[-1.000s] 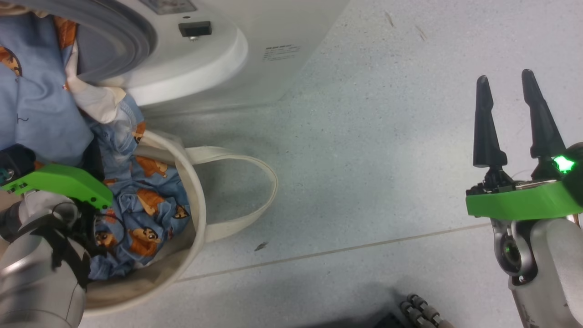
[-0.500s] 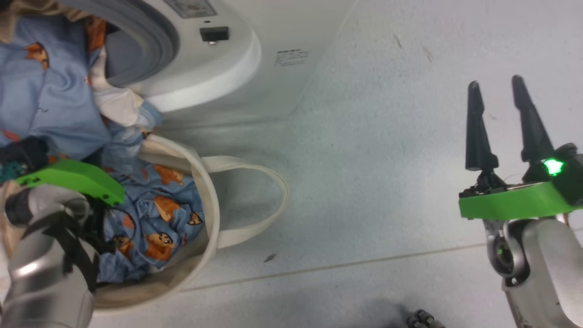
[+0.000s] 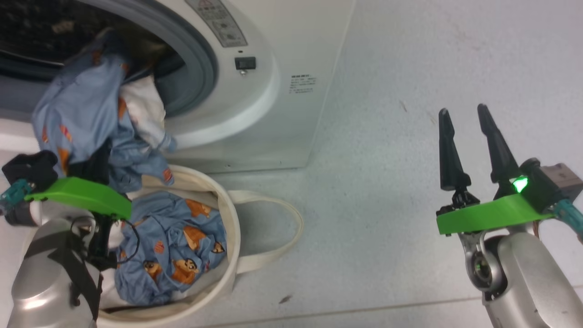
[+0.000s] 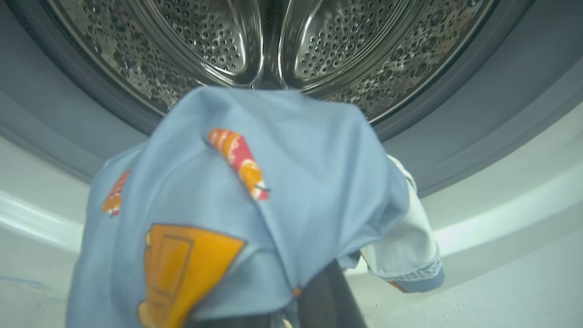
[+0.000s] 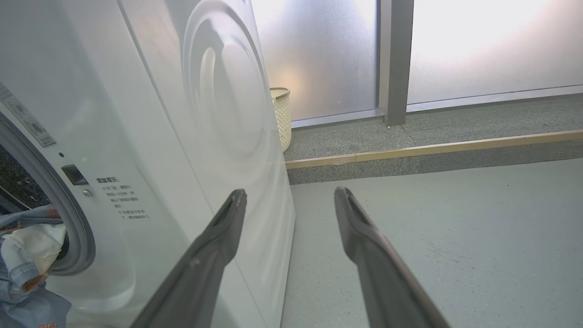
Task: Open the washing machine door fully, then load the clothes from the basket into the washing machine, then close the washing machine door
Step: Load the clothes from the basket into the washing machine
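At the mouth of the washing machine point(image 3: 291, 45), the left gripper point(image 3: 95, 161) is closed on the clothes point(image 3: 77, 114), its fingers buried in blue cloth. A tail of that bundle hangs outside the grey ring point(image 3: 200, 59), down toward the basket point(image 3: 230, 255), so it may snag there or slide back out if let go short of the drum point(image 4: 268, 41). Off to the side, the right gripper point(image 3: 463, 110) hangs empty over the floor point(image 3: 387, 182), fingers parted

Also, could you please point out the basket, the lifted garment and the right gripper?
basket point(image 3: 233, 237), head view, right rim
lifted garment point(image 4: 296, 155), left wrist view, cloth's middle
right gripper point(image 3: 462, 110), head view, between the fingers' tips
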Robot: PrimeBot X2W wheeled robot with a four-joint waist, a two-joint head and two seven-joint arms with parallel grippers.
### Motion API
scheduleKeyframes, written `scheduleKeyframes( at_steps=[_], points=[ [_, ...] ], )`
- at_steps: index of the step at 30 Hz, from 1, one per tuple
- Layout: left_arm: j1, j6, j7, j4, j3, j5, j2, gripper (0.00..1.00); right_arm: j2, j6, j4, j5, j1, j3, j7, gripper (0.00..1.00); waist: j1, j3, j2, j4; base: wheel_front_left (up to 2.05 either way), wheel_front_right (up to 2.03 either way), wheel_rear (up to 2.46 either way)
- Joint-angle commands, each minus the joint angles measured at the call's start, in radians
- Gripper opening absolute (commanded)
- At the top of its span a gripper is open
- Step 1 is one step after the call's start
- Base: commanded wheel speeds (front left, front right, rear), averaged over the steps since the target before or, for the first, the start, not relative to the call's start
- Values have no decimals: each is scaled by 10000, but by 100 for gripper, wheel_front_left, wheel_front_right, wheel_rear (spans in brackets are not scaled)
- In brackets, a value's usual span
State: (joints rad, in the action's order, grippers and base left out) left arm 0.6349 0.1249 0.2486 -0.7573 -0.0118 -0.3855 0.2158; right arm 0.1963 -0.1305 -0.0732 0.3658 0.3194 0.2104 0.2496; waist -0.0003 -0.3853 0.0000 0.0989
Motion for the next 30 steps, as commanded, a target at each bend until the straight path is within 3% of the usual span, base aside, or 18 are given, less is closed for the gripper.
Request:
scheduleKeyframes(
  at_steps=[1, 8, 23, 27, 30],
  points=[
    [151, 56, 131, 577, 308, 109, 400, 0, -63, -2, 207, 91, -214, 218, 122, 100, 3, 376, 0, -135, 0, 0, 0],
    [1053, 57, 131, 574, 331, 207, 485, 0, 181, -2, 203, 62, -363, 245, 122, 100, 3, 322, 0, 88, 0, 0, 0],
    [3260, 57, 131, -1936, 589, 531, 1131, 0, 896, -2, 572, -129, -690, -57, 122, 100, 3, -354, 0, 1052, 0, 0, 0],
    [3681, -152, 131, -641, 1255, 875, 1245, 0, 1055, -2, 783, -180, -760, -261, 122, 100, 3, -673, 0, 1212, 0, 0, 0],
    [3606, -138, 131, 223, 1814, 1134, 978, 0, 1061, -2, 925, -216, -779, -380, 122, 100, 3, -918, 0, 1268, 0, 0, 0]
  ],
)
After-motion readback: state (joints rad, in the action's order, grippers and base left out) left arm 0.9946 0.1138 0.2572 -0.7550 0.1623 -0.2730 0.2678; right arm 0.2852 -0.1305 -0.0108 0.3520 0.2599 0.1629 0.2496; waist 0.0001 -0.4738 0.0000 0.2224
